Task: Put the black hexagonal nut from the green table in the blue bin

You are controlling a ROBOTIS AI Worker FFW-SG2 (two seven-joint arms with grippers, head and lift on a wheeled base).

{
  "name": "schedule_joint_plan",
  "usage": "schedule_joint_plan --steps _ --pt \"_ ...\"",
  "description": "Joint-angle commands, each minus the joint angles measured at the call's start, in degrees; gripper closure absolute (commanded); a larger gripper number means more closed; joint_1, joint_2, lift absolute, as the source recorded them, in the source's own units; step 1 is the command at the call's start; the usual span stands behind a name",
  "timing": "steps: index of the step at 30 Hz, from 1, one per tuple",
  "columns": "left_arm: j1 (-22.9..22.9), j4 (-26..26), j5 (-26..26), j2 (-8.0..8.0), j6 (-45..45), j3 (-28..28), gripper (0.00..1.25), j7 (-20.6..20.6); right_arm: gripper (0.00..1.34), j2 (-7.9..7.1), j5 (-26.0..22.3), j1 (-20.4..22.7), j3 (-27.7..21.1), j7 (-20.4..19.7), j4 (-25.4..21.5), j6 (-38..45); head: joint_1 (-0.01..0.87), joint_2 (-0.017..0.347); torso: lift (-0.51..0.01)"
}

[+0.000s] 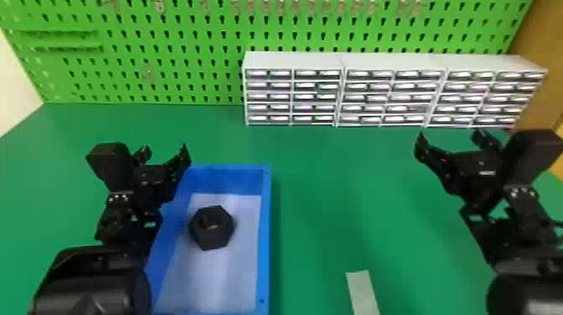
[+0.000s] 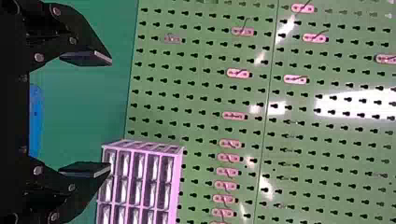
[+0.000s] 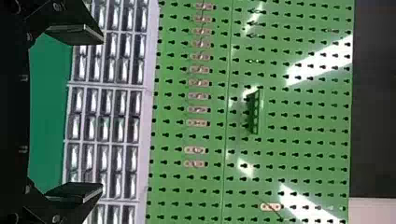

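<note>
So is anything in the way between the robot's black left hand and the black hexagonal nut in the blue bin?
Maybe the bin's left wall, if the left hand came in low; nothing visible covers the nut from above.

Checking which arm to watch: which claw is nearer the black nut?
Left. The left claw hangs ahead and to the left of the black nut, near the blue bin's rim; the right claw is well off to the nut's right.
</note>
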Motion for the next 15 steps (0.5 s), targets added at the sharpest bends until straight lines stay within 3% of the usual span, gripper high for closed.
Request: schedule_joint_plan --steps 1,15 --pt "-0.3 0.1 0.0 -0.15 0.0 -0.1 0.45 0.0 0.18 0.85 0.5 2.8 -0.4 0.0 -1.1 -0.3 0.686 0.051 -0.097" --pt "0.0 0.1 0.6 -0.15 -0.1 0.1 0.45 0.0 0.18 2.61 3.0 9.7 0.6 -0.2 -4.5 -1.0 0.686 0.051 -0.097"
